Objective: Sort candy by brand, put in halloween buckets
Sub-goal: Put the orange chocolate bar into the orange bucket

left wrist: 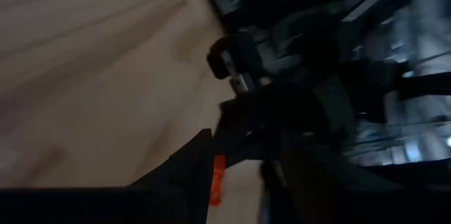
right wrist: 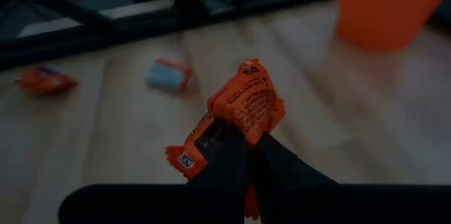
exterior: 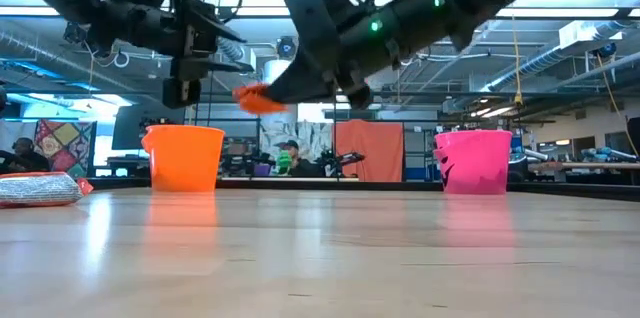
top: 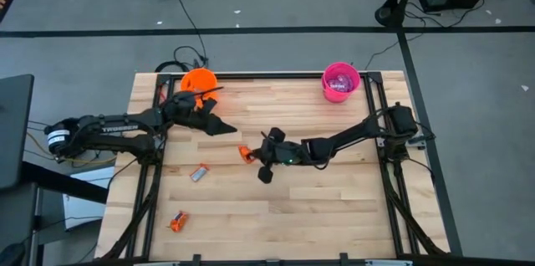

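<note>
My right gripper (top: 251, 156) hangs over the middle of the table, shut on an orange wrapped candy (right wrist: 243, 108), which the low view shows clear of the wood (exterior: 258, 98). My left gripper (top: 219, 111) hovers open beside the orange bucket (top: 198, 80), touching nothing. The pink bucket (top: 340, 80) stands at the far edge with purple wrappers inside. A silvery candy (top: 199, 172) and another orange candy (top: 178, 221) lie flat on the table near the left side. My right gripper pinches the orange candy between its two fingers at the wrapper's lower part (right wrist: 229, 131). The fingers (right wrist: 275, 164) reach in from the table's right, slanting down. The candy is lifted clear of the table, and most of the wrapper sticks out past the fingertips.
Both buckets stand upright at the far edge, orange (exterior: 185, 158) and pink (exterior: 472, 161). A black frame (top: 372, 99) runs along the table's far edge and sides. Bare wood lies on the near right side. People and workshop clutter show beyond the table.
</note>
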Available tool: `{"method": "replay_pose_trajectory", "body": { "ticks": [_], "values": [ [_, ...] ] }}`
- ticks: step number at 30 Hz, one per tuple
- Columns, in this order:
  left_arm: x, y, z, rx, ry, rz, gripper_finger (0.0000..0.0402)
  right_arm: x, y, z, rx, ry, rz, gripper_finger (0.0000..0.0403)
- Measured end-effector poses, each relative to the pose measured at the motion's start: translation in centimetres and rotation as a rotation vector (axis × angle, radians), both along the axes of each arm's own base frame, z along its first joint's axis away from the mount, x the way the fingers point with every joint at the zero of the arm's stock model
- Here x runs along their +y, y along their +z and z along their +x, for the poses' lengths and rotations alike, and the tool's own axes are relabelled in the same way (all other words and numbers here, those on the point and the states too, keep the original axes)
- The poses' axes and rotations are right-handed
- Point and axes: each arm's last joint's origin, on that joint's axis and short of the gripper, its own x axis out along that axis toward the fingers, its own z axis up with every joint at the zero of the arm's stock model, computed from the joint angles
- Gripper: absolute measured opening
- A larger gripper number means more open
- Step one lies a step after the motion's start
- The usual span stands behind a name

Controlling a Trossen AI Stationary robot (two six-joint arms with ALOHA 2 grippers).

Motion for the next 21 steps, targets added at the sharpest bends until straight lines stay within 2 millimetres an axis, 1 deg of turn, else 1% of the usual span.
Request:
{"method": "replay_pose_trajectory", "body": {
  "ticks": [1,4,7,12,14,19,21],
  "values": [
    [-0.1,-0.2,0.0,-0.023,0.003,-0.017,0.0164,0.0,0.4,-0.1,-0.005,-0.009,-0.032,0.0018],
    [-0.3,-0.6,-0.1,-0.010,-0.003,-0.043,0.0164,0.0,1.8,-0.4,-0.024,-0.054,-0.139,0.0016],
    [-0.6,-0.7,0.0,-0.011,-0.017,-0.045,0.0164,-0.4,2.6,-0.6,-0.030,-0.078,-0.199,0.0017],
    [-0.7,-1.0,0.2,0.013,0.009,-0.075,0.0164,-1.6,2.6,-0.5,-0.018,-0.087,-0.222,0.0020],
    [-0.6,-1.4,0.4,0.039,0.012,-0.084,0.0164,-1.8,2.6,-0.4,-0.019,-0.070,-0.214,0.0019],
    [-0.6,-2.5,1.2,0.079,0.015,-0.094,0.0164,-2.0,2.7,-0.3,-0.036,-0.040,-0.209,0.0020],
    [-0.6,-2.6,1.6,0.057,0.012,-0.088,0.0163,-2.1,2.6,-0.3,-0.034,-0.040,-0.209,0.0020]
  ]
}}
